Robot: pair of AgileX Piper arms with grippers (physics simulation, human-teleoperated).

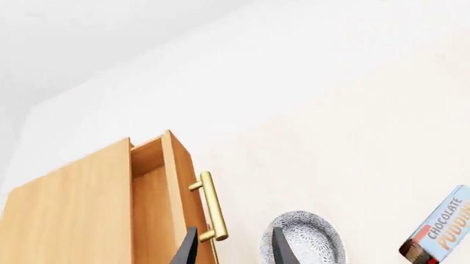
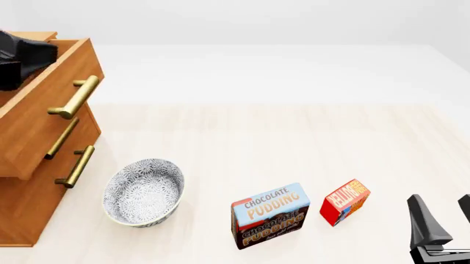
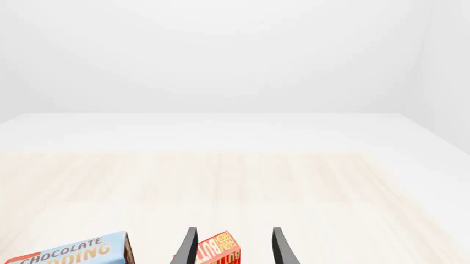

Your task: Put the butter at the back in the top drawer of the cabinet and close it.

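The butter [image 2: 345, 202], a small red and orange box, stands on the table to the right of the chocolate pudding box [image 2: 269, 215]. My right gripper [image 2: 443, 212] is open, low at the front right, just right of the butter and apart from it. In the right wrist view the butter [image 3: 219, 252] shows ahead between the spread fingers [image 3: 187, 247]. The cabinet [image 2: 22, 214] stands at the left with its top drawer [image 2: 55, 82] pulled out. My left gripper [image 1: 235, 253] is open beside the drawer's brass handle [image 1: 209, 206]. In the front view only the left arm's dark body [image 2: 22, 60] shows, above the drawer.
A patterned bowl [image 2: 143, 191] sits just right of the cabinet's base. The two lower drawers are shut, their handles [image 2: 76, 165] under the open drawer's front. The pudding box also shows in the left wrist view [image 1: 441, 225].
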